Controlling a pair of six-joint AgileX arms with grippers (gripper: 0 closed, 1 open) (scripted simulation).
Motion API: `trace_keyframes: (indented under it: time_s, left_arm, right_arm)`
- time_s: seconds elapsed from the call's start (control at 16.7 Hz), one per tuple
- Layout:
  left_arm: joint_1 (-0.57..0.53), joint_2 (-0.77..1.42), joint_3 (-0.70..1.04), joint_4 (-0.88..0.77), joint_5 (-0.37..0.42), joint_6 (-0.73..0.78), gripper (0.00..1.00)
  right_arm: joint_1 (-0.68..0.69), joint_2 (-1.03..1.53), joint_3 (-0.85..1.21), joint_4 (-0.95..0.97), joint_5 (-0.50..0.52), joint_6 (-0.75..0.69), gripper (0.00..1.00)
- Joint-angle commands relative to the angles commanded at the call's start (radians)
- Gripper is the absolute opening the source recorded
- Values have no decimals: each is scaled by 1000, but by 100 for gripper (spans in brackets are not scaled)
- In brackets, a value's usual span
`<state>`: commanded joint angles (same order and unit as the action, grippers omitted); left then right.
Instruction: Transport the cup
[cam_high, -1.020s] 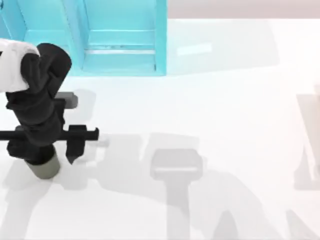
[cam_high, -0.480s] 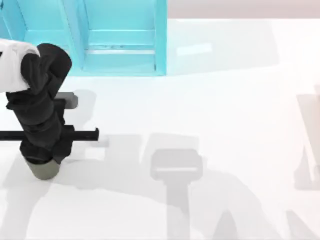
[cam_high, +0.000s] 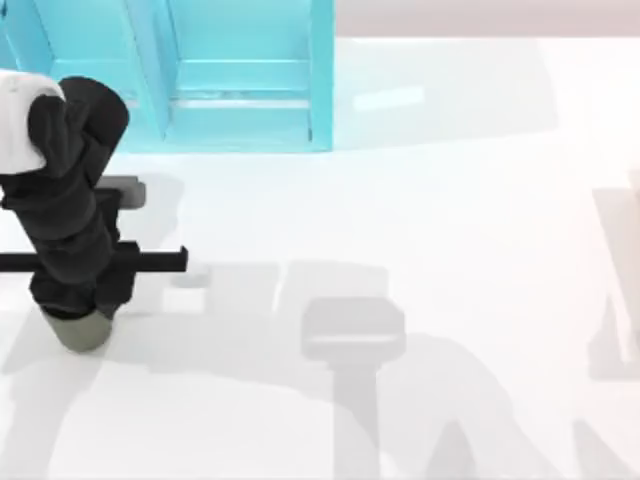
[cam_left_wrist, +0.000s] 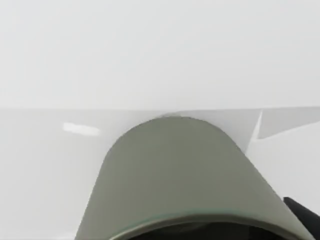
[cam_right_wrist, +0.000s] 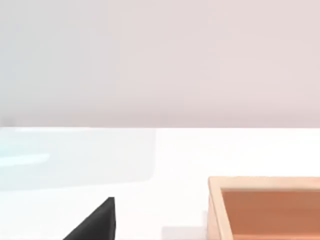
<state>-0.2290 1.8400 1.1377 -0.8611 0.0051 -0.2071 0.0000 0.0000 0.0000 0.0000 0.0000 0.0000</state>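
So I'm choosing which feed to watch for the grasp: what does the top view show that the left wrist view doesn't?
Top view alone: the turquoise shelf at the table's far left and the left arm standing over the cup. Left wrist view alone: the cup's outer wall close up, with its dark inside at the rim. Both share the cup and the white table.

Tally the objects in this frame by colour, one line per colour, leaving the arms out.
Olive-grey: 1, the cup under the left gripper
Turquoise: 1, the shelf at the table's far edge
Orange-tan: 1, the open box in the right wrist view
Total: 3
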Motion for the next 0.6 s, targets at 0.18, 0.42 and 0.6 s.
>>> trace_keyframes:
  time_s: [0.18, 0.42, 0.6]
  left_arm:
    - [128, 23, 80, -47, 16, 121, 0]
    - [426, 78, 222, -154, 35, 406, 0]
    - [642, 110, 323, -236, 43, 637, 0]
  right_arm:
    - [0, 0, 0, 0, 0, 0, 100]
    - [0, 0, 0, 0, 0, 0, 100]
    - [0, 0, 0, 0, 0, 0, 100]
